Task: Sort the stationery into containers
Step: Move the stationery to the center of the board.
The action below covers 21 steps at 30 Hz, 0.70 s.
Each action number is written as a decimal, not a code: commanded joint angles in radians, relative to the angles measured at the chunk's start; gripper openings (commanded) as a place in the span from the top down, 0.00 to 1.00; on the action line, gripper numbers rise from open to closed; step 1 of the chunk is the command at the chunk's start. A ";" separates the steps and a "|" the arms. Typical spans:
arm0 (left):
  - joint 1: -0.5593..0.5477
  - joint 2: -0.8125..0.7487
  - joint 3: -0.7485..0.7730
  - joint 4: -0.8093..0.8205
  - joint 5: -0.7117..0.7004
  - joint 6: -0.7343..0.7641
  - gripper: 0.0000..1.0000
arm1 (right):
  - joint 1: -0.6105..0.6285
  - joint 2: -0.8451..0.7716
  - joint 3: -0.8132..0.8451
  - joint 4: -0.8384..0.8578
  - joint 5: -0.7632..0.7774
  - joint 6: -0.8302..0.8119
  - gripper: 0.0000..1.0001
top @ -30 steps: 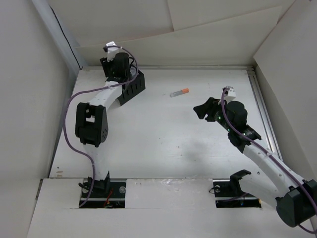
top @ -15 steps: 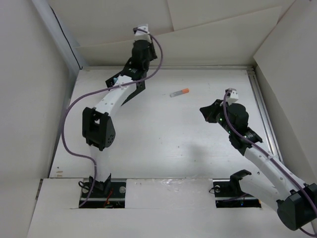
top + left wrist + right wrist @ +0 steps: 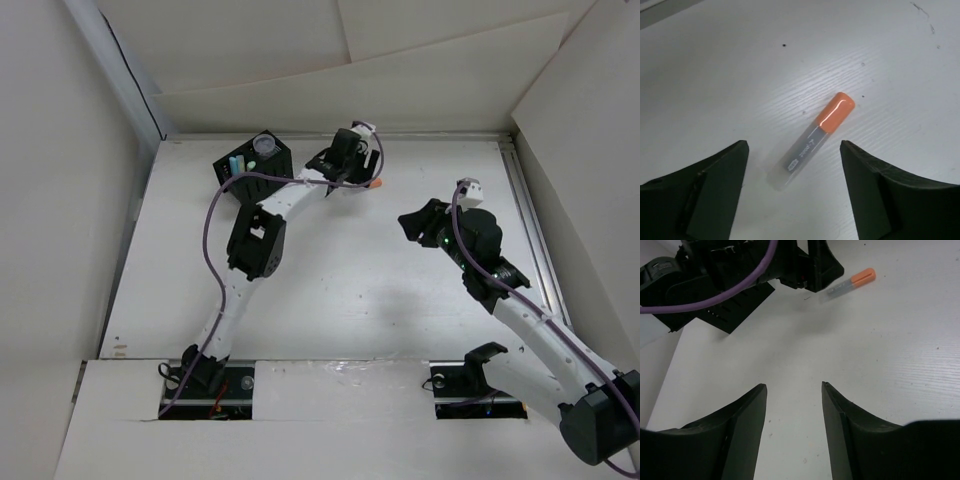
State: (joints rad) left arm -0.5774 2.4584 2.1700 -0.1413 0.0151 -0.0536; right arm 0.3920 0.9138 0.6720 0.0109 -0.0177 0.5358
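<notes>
A grey marker with an orange tip (image 3: pixel 812 140) lies flat on the white table, apart from both open fingers of my left gripper (image 3: pixel 792 145), which hovers just above it. From the top view the left gripper (image 3: pixel 352 178) covers most of the marker; only the orange tip (image 3: pixel 377 184) shows. The black organiser (image 3: pixel 276 168) stands at the back left, holding a pale roll (image 3: pixel 265 145) and pale green and blue sticks (image 3: pixel 237 160). My right gripper (image 3: pixel 415 222) is open and empty over bare table to the right. It also shows in the right wrist view (image 3: pixel 793 386), which looks toward the marker (image 3: pixel 847 284).
Cardboard walls close in the table on the left, back and right. A metal rail (image 3: pixel 528 215) runs along the right edge. The left arm and its purple cable (image 3: pixel 215 215) stretch from the near edge across the left half to the back middle.
My left arm has swung right from over the organiser to above the marker, uncovering the organiser. My right gripper has hardly moved.
</notes>
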 commanded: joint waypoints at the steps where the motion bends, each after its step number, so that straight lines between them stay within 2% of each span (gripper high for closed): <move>1: -0.009 0.013 0.161 -0.049 0.034 0.095 0.28 | -0.005 -0.007 0.005 0.040 -0.001 0.000 0.45; 10: -0.009 0.095 0.155 -0.023 0.071 0.127 0.26 | -0.015 -0.007 0.005 0.040 -0.001 0.000 0.44; 15: -0.009 0.136 0.189 -0.035 0.092 0.136 0.30 | -0.015 -0.007 0.005 0.040 -0.010 0.000 0.53; 20: -0.009 0.134 0.180 -0.038 0.124 0.127 0.38 | -0.015 -0.007 0.005 0.040 -0.019 0.000 0.54; 21: -0.009 0.134 0.180 -0.038 0.125 0.127 0.42 | -0.015 0.002 0.005 0.040 -0.019 0.000 0.54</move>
State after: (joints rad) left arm -0.5854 2.6240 2.3180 -0.1932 0.1047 0.0639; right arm 0.3851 0.9146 0.6720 0.0105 -0.0261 0.5362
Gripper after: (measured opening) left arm 0.598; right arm 0.459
